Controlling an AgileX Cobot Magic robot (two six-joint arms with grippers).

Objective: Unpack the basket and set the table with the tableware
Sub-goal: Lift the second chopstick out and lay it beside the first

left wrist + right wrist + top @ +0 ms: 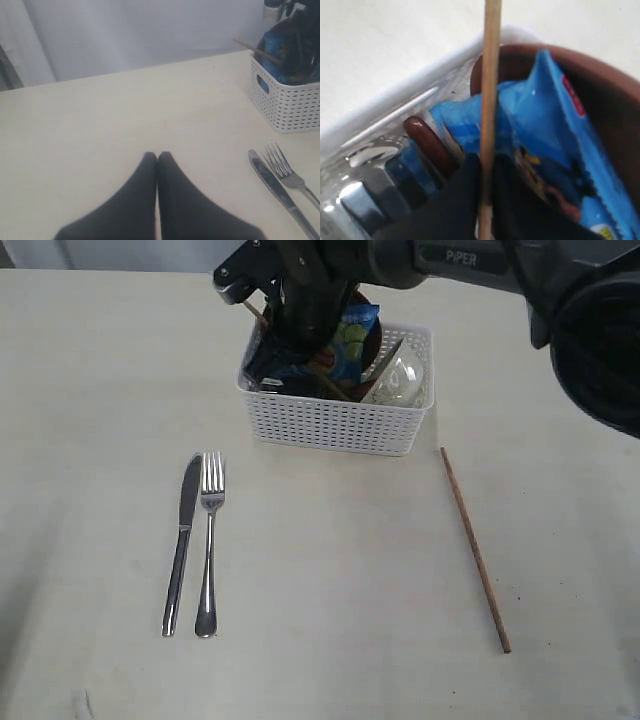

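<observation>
Our right jaws were down in the basket (330, 425), closed on a chopstick (491, 75) standing between them; the left jaws hung shut, empty. We judged unpacking midway: next, lift it clear of the bag (560, 150) beside them and lay it by its mate (475, 550) on the bench (330, 580).

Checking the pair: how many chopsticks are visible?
2. One chopstick lies on the table, right of the basket; a second chopstick leans in the basket, pinched in the right tool. Others may be hidden.
</observation>
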